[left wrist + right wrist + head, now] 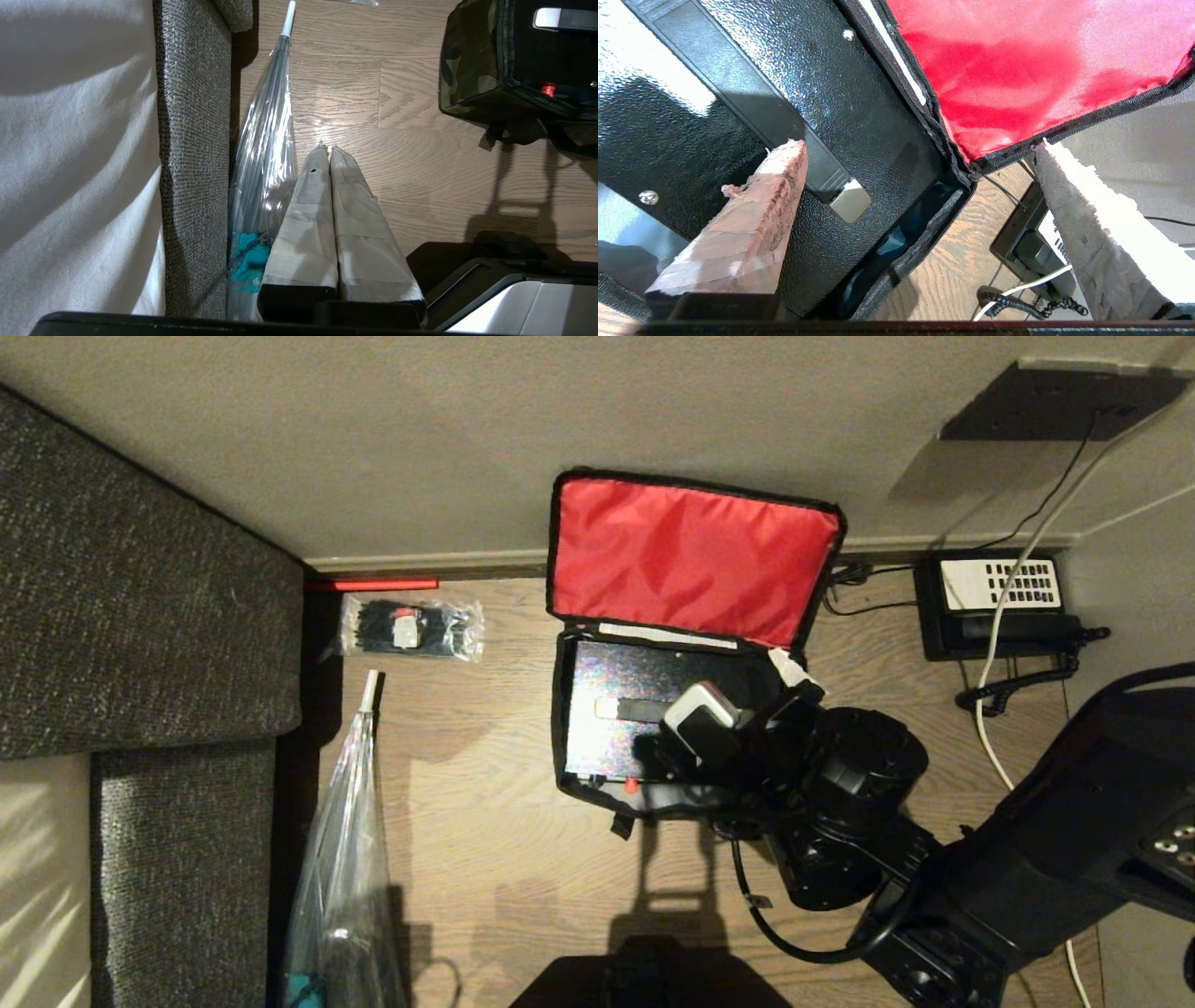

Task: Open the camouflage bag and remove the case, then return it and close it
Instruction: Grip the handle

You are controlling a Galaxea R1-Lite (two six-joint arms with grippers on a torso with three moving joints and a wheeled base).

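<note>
We seem to be in a home living room. We see a grey fabric sofa (140,616), wood floor (485,821), and a corded telephone (999,607) by the wall.

A: Where does the head view look from?

B: From high above, facing steeply down at the wooden floor (485,821), with the open camouflage bag (691,555) near the middle and the wall beyond it.

A: And the wrist views?

B: The left wrist view looks down from above onto the floor beside a grey sofa (194,140); the bag's corner shows at its edge. The right wrist view is very close above the bag, filled by the case (840,107) and red lining.

A: What is shared?

B: All three show the bag; the head and right wrist views also share the telephone (999,607).
</note>
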